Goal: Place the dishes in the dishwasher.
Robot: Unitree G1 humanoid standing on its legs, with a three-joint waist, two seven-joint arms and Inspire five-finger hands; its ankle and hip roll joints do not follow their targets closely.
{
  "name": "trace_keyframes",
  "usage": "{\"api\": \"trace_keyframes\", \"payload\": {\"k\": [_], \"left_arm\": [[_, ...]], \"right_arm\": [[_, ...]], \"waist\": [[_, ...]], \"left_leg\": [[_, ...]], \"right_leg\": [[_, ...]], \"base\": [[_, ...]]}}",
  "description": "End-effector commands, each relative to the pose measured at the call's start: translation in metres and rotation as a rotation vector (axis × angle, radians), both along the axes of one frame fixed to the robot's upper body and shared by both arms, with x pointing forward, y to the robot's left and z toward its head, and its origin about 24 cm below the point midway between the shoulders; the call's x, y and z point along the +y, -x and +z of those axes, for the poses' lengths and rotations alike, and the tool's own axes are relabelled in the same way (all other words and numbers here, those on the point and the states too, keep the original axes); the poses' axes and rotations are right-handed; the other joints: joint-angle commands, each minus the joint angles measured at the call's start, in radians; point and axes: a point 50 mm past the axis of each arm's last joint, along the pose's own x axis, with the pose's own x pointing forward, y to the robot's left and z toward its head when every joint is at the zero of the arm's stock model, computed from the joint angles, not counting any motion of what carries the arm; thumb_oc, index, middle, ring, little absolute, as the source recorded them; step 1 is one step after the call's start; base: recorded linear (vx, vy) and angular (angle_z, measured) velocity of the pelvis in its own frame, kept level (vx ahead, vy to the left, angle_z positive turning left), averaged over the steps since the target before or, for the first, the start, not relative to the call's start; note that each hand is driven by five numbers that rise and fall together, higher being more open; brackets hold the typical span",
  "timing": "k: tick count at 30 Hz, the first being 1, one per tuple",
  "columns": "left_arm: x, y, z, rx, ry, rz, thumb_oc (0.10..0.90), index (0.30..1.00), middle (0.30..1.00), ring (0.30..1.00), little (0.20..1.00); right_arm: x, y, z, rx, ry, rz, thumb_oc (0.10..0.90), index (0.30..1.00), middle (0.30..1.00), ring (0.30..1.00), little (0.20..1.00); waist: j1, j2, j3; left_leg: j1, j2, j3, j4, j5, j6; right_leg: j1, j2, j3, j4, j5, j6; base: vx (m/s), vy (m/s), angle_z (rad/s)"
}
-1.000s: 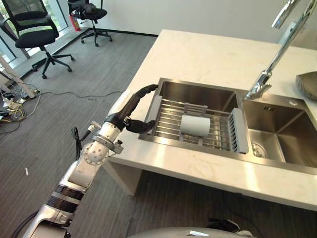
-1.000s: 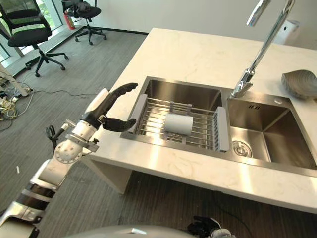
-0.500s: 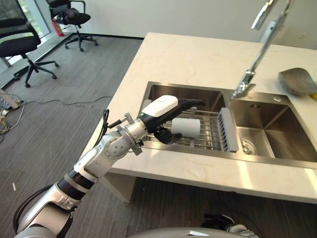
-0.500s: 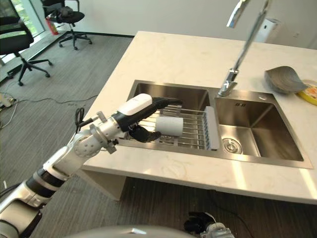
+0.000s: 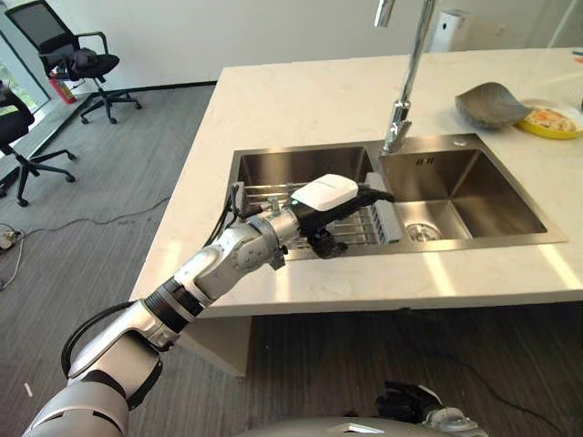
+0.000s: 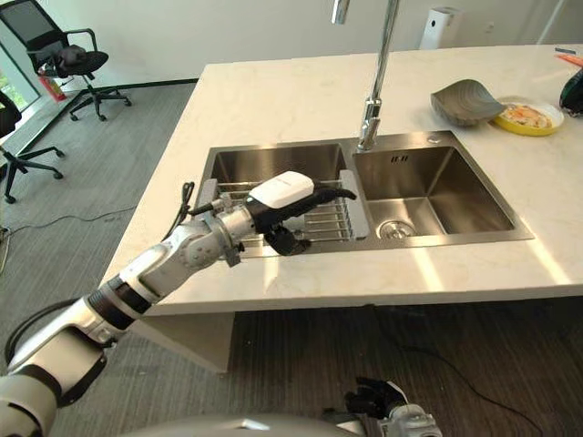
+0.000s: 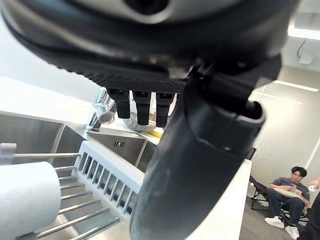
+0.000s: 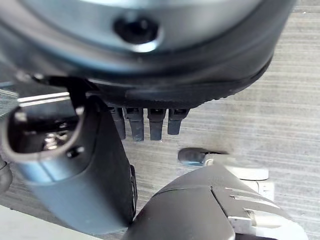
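A white cup [image 7: 24,200] lies on its side on a wire rack [image 5: 386,220] set across the left basin of the steel sink. My left hand [image 5: 330,193], with a white cover on its back, hovers over the rack with straight fingers [image 7: 142,106] pointing toward the faucet. Its thumb [image 7: 195,150] hangs apart below, and it holds nothing. In the eye views the hand hides the cup. A grey bowl [image 5: 492,103] and a yellow plate [image 5: 549,120] with food scraps sit on the counter behind the right basin. My right hand [image 8: 147,122] hangs low over the floor, fingers straight.
A tall faucet [image 5: 405,82] rises between the two basins. The right basin [image 5: 465,187] has a drain at its bottom. The white counter [image 5: 301,100] stretches behind the sink. Office chairs [image 5: 77,64] stand at the far left. A person [image 7: 292,192] sits in the background.
The camera has swung, shifting the whole scene. My left hand has moved from the sink's left edge out over the rack and now covers the cup.
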Motion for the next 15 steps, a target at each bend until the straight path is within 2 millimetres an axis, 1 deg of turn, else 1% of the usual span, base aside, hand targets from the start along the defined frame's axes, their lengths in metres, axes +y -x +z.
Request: {"api": "trace_keyframes", "payload": {"k": [1,2,3,4,8,9,11,15], "left_arm": [[-0.004,-0.016,0.053,-0.202,0.103,0.028,0.800,0.900,0.900,0.900,0.900],[-0.004,-0.018,0.052,-0.204,0.100,0.037,0.800,0.900,0.900,0.900,0.900],[-0.004,-0.024,0.049,-0.205,0.089,0.067,0.800,0.900,0.900,0.900,0.900],[-0.004,-0.024,0.049,-0.205,0.089,0.067,0.800,0.900,0.900,0.900,0.900],[-0.002,-0.038,0.046,-0.210,0.089,0.149,0.800,0.900,0.900,0.900,0.900],[-0.002,-0.039,0.046,-0.211,0.089,0.149,0.800,0.900,0.900,0.900,0.900],[-0.001,-0.046,0.045,-0.198,0.116,0.194,0.800,0.900,0.900,0.900,0.900],[0.001,-0.055,0.040,-0.104,0.245,0.262,0.800,0.900,0.900,0.900,0.900]], "right_arm": [[0.001,0.046,-0.008,0.168,-0.008,0.026,0.800,0.900,0.900,0.900,0.900],[0.001,0.046,-0.008,0.166,-0.007,0.024,0.800,0.900,0.900,0.900,0.900],[0.000,0.045,-0.008,0.163,-0.005,0.022,0.800,0.900,0.900,0.900,0.900],[0.000,0.045,-0.008,0.163,-0.005,0.022,0.800,0.900,0.900,0.900,0.900],[0.003,0.034,-0.007,0.120,-0.010,0.026,0.800,0.900,0.900,0.900,0.900],[0.003,0.034,-0.007,0.120,-0.009,0.025,0.800,0.900,0.900,0.900,0.900],[0.005,0.030,-0.007,0.104,-0.015,0.034,0.800,0.900,0.900,0.900,0.900],[0.007,0.033,-0.008,0.110,-0.021,0.033,0.800,0.900,0.900,0.900,0.900]], "waist": [[0.013,-0.043,-0.032],[0.012,-0.043,-0.032],[0.008,-0.042,-0.032],[0.008,-0.042,-0.032],[0.005,-0.043,-0.028],[0.005,-0.043,-0.027],[0.004,-0.044,-0.024],[0.003,-0.046,-0.019]], "left_leg": [[-0.003,-0.045,-0.009,0.004,-0.071,0.025],[-0.002,-0.044,-0.007,0.004,-0.072,0.025],[-0.001,-0.044,-0.005,0.004,-0.073,0.025],[-0.001,-0.044,-0.005,0.004,-0.073,0.025],[0.001,-0.044,-0.003,0.004,-0.074,0.025],[0.002,-0.044,-0.003,0.004,-0.074,0.025],[0.004,-0.046,-0.002,0.004,-0.075,0.025],[0.005,-0.046,-0.002,0.004,-0.075,0.026]], "right_leg": [[-0.010,-0.037,-0.009,0.010,0.018,0.100],[-0.010,-0.037,-0.009,0.010,0.018,0.099],[-0.011,-0.038,-0.007,0.010,0.018,0.100],[-0.011,-0.038,-0.007,0.010,0.018,0.100],[-0.008,-0.038,-0.005,0.010,0.019,0.100],[-0.007,-0.038,-0.005,0.010,0.019,0.100],[-0.006,-0.038,-0.004,0.010,0.021,0.099],[-0.004,-0.039,-0.006,0.010,0.022,0.099]], "base": [[0.00,-0.003,-0.06],[-0.01,-0.003,-0.05],[-0.01,-0.003,-0.05],[0.00,0.000,0.00],[0.00,0.000,0.00],[0.00,0.000,0.00],[0.00,0.000,0.00],[0.00,-0.001,0.03]]}}
